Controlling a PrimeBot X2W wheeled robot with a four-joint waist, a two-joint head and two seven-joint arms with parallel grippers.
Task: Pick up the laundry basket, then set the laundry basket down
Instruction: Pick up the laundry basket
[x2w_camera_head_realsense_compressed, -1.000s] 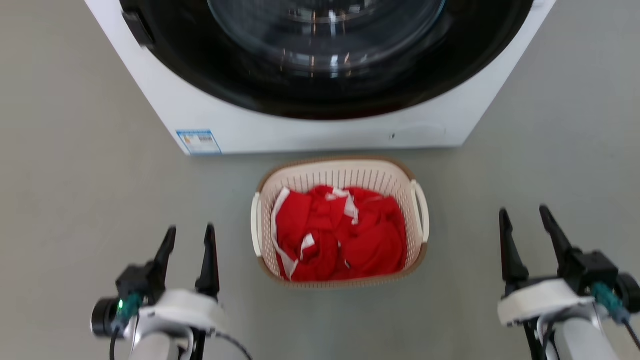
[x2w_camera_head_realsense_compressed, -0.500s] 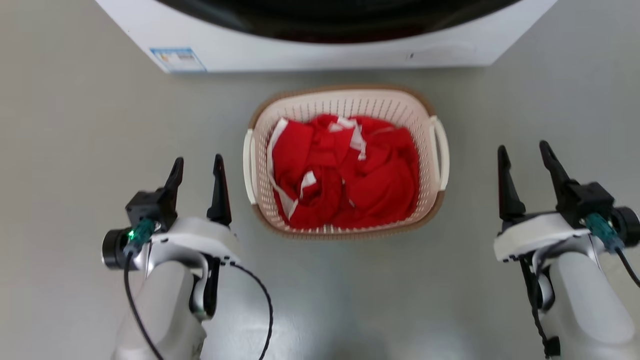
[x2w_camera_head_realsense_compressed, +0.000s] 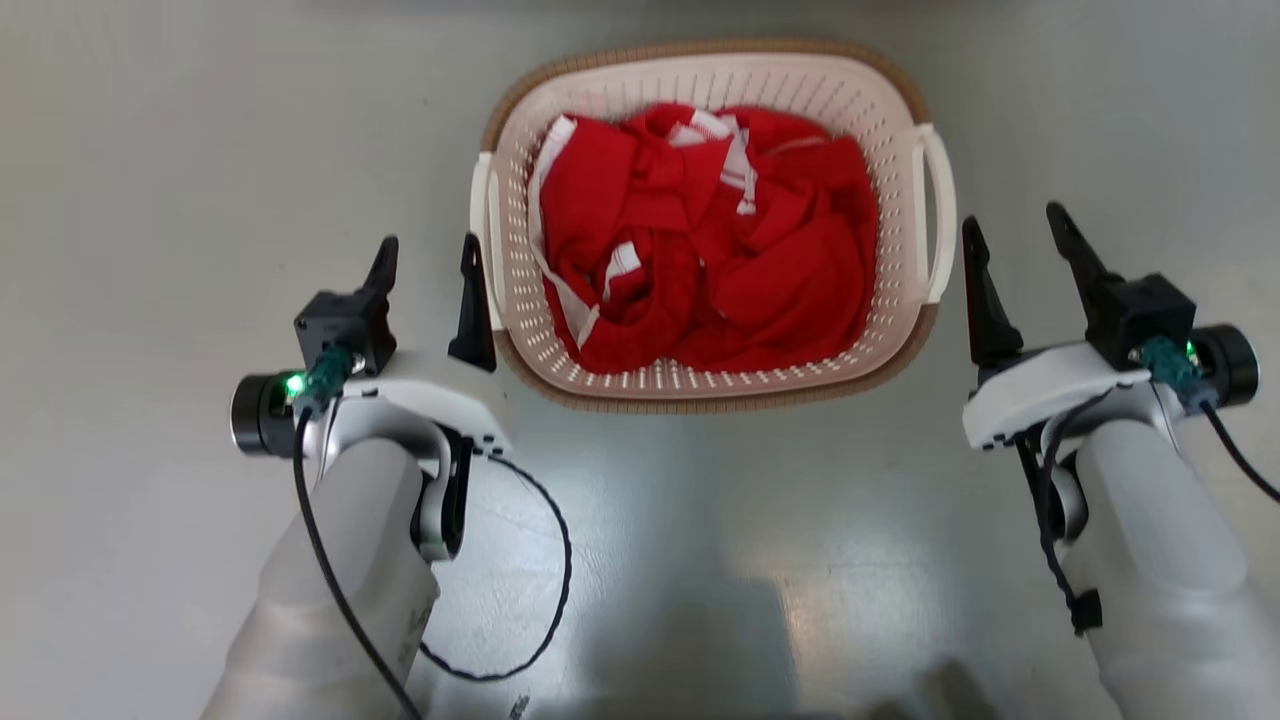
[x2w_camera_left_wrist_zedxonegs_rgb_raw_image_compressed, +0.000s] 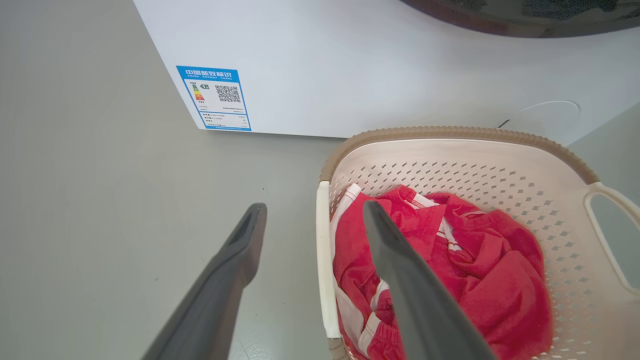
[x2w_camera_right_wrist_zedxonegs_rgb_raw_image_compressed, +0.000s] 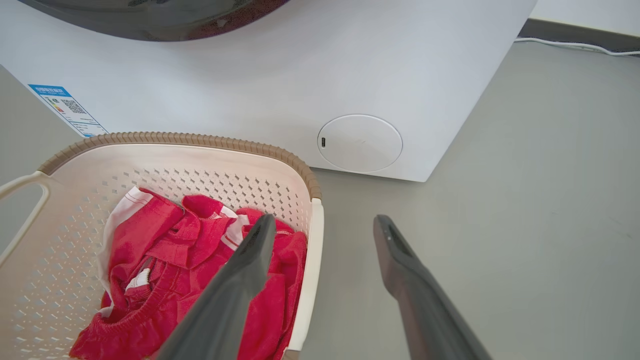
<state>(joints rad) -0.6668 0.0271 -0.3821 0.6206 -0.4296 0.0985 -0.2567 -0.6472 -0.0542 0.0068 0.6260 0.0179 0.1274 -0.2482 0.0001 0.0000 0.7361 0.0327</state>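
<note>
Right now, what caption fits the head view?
Left gripper and right gripper, both open, flank the laundry basket of red clothes on the grey floor.

A blue energy label (x2w_camera_left_wrist_zedxonegs_rgb_raw_image_compressed: 213, 98) headed "中国能效标识", with a QR code, sits at the lower front corner of the white washing machine (x2w_camera_left_wrist_zedxonegs_rgb_raw_image_compressed: 350, 60); smaller print unreadable.

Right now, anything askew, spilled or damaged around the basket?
Nothing stands out. The laundry basket sits upright on the floor, with the red clothes all inside and no visible damage. The left gripper and right gripper are open, one at each side of it.
</note>
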